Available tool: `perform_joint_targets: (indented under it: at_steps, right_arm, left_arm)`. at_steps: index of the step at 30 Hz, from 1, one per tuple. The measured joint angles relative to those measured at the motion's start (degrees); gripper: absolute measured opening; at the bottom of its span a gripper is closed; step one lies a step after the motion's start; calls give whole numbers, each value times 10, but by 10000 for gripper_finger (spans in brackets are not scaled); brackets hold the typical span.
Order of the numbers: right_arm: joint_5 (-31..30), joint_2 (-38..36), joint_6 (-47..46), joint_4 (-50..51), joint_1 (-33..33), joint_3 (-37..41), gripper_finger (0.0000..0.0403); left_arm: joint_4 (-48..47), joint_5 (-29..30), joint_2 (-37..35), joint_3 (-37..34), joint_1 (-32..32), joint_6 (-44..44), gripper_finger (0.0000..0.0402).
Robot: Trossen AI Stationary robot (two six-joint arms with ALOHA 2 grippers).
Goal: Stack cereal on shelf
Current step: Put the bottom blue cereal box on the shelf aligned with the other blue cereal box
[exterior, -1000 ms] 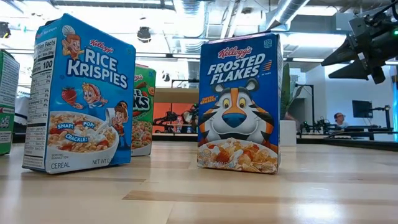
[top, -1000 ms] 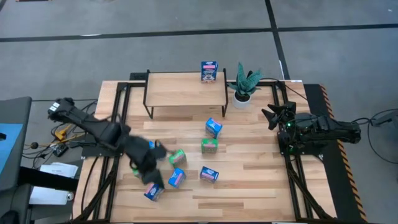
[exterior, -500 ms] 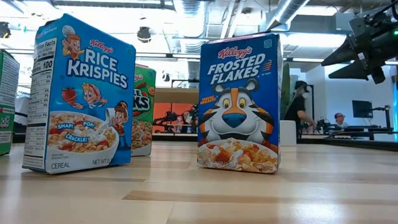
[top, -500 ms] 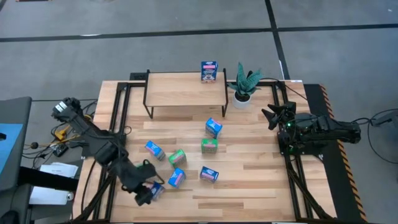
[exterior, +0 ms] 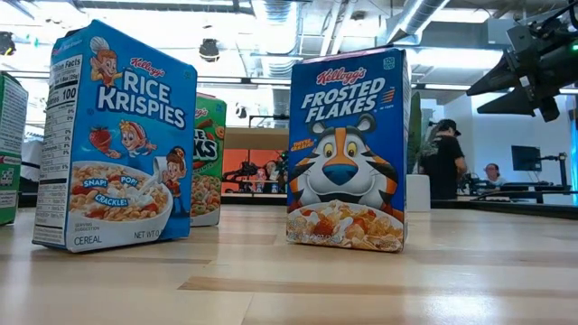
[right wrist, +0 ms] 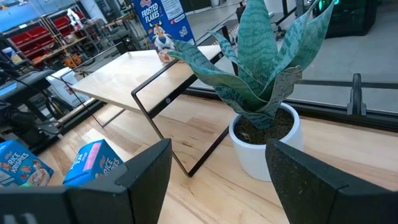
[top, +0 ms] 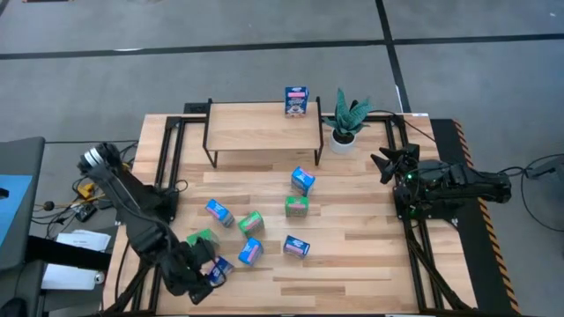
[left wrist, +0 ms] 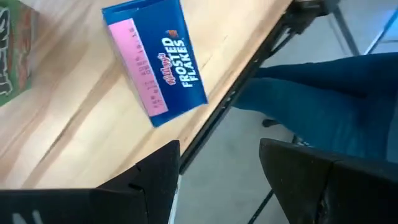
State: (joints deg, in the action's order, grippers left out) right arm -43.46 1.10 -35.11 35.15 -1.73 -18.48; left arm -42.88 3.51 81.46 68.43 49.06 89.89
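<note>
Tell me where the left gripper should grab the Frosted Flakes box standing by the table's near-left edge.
Grip the Frosted Flakes box across its narrow width, coming from above: it stands upright, pink-striped top showing, near the table edge. The left gripper hovers open beside it.

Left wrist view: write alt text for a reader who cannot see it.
A blue Frosted Flakes box stands upright near the wooden table's edge, just beyond the left end effector, whose open dark fingers hold nothing. A green box shows partly at one corner.
</note>
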Motion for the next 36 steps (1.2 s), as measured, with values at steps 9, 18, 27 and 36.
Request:
perform_joint_targets:
  at_steps: [9, 18, 27, 36]
  right_arm:
    - [0, 0, 0, 0, 0, 0, 286]
    - [-1, 0, 0, 0, 0, 0, 286]
    - [-1, 0, 0, 0, 0, 0, 286]
    - [-1, 0, 0, 0, 0, 0, 286]
  left_arm:
    - [-19, 28, 21, 0, 2, 48, 210]
    - [-7, -53, 5, 0, 0, 88, 210]
    - [-164, -64, 3, 155, -48, -54, 158]
    - [-268, 39, 88, 377, -54, -106, 117]
